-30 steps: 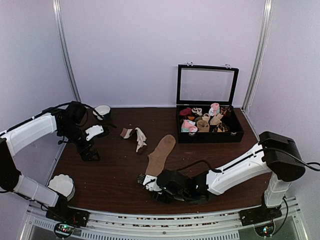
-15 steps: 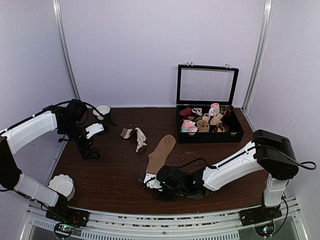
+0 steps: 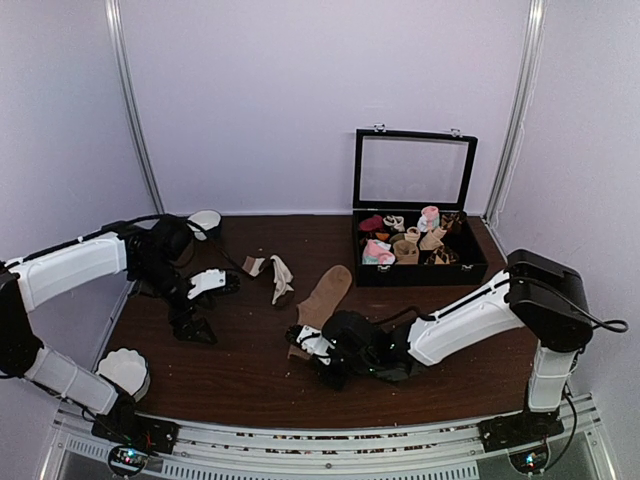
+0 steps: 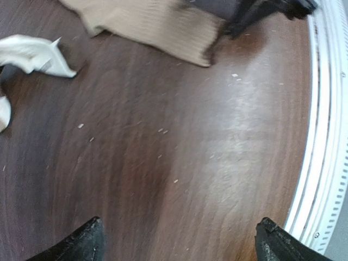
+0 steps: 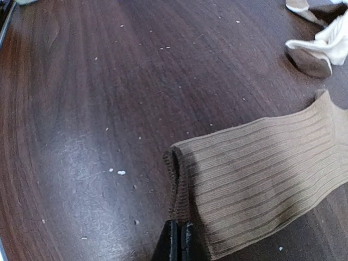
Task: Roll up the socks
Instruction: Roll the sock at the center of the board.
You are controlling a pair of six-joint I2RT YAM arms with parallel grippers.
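A tan ribbed sock point(image 3: 326, 293) lies flat in the middle of the dark wooden table. Its near end is pinched into a raised fold. My right gripper point(image 3: 306, 344) is shut on that folded edge; in the right wrist view the sock point(image 5: 261, 174) spreads to the right of the closed gripper point(image 5: 180, 231). The other sock point(image 3: 273, 272) lies crumpled, tan and whitish, to the left of the flat one, and shows as a pale lump point(image 5: 315, 49). My left gripper point(image 3: 195, 326) hangs open over bare table left of both socks, holding nothing point(image 4: 179, 231). The flat sock point(image 4: 157, 24) is to the right of it.
A black box point(image 3: 420, 277) with its lid up stands at the back right, filled with rolled socks. A white round object point(image 3: 205, 220) sits at the back left, another point(image 3: 125, 370) at the near left. A metal rail point(image 4: 326, 109) runs along the table's near edge.
My right gripper has closed on the sock's near end and bunched it into a fold. My left arm has moved right and nearer, toward the table's middle.
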